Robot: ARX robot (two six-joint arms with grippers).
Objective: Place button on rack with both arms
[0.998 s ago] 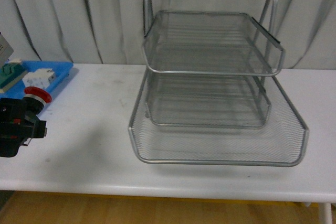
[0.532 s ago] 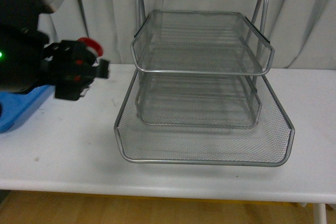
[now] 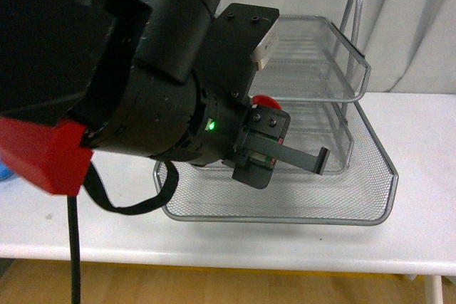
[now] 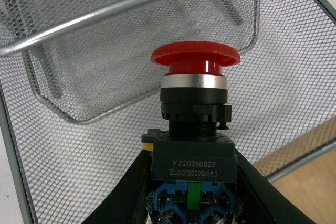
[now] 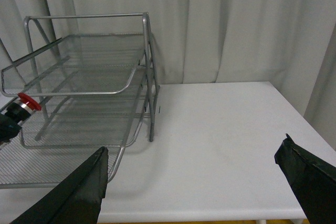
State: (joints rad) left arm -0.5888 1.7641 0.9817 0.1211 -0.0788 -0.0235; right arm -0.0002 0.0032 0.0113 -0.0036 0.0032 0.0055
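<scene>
My left gripper (image 3: 274,151) is shut on the button (image 4: 193,124), red mushroom cap up, grey-black body clamped between the black fingers (image 4: 131,187). It hangs over the bottom tier of the silver wire-mesh rack (image 3: 370,197), in front of the middle tier. The red cap also shows in the front view (image 3: 265,102) and in the right wrist view (image 5: 28,102). The left arm (image 3: 128,69) fills the left of the front view and hides much of the rack. My right gripper (image 5: 194,182) is open and empty over the white table (image 5: 220,140), to the right of the rack (image 5: 149,103).
White table (image 3: 420,133) under the rack, grey curtain (image 5: 236,24) behind. The table's front edge (image 3: 285,258) is close, wooden floor below. A sliver of the blue tray (image 3: 3,174) shows at the far left.
My left arm has swung right from the blue tray side with the button, now over the rack's bottom tier. The camera view has shifted slightly.
</scene>
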